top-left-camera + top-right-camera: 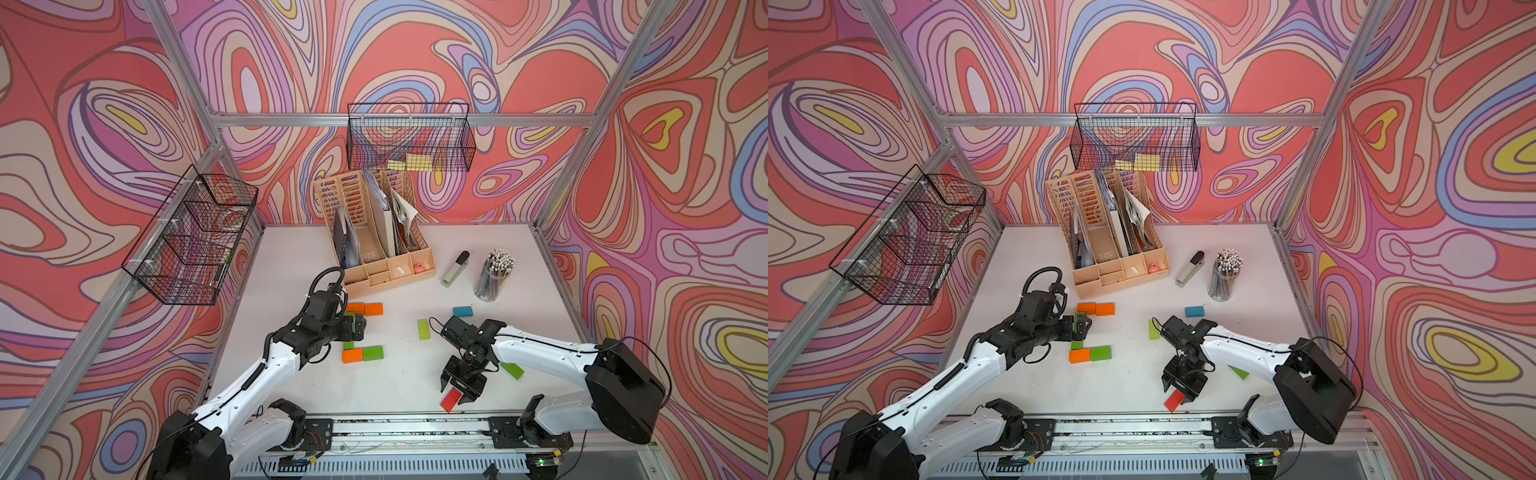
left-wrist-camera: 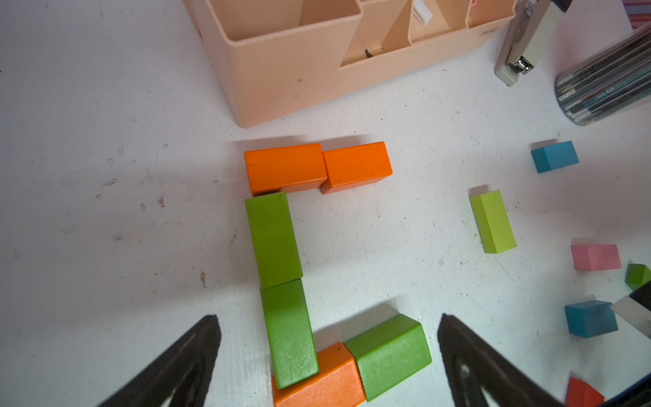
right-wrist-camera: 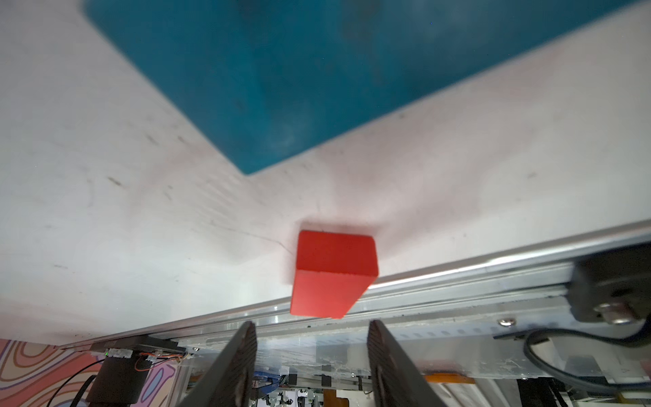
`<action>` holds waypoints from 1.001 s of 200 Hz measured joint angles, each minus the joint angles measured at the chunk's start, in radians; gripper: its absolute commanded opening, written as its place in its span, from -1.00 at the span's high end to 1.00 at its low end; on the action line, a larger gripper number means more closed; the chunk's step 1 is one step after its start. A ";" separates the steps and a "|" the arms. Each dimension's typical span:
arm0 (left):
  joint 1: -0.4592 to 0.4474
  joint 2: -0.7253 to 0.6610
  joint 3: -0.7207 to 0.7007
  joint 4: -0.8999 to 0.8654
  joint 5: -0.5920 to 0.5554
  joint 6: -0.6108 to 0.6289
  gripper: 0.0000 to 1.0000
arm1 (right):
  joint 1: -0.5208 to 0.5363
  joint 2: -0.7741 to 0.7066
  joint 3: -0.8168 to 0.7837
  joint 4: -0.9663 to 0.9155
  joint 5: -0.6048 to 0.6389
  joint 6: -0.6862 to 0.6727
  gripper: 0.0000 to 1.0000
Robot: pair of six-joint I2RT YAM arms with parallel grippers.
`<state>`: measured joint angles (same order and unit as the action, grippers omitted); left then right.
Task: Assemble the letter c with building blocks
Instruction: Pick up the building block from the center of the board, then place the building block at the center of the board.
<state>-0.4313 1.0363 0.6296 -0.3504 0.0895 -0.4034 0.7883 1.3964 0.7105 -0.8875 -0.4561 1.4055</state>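
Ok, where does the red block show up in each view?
Top view: red block low, right of centre, beside the metal rail.
Top view: same spot, slightly further left.
Left wrist: only a corner, at the picture's bottom right.
Right wrist: mid-picture, just beyond the fingers.
Landmark: the rail, in all but the left wrist view.

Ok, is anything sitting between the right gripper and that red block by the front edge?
Nothing visible does. The red block sits right at the fingertips of the right gripper, with no other thing in the gap. The blue block lies off that line.
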 measured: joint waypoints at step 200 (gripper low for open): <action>0.000 0.000 0.000 0.000 -0.005 0.000 -0.99 | 0.058 0.058 0.014 0.048 0.138 0.006 0.41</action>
<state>-0.4313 1.0363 0.6296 -0.3504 0.0849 -0.4034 0.8463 1.4548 0.7242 -0.8391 -0.3180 1.4117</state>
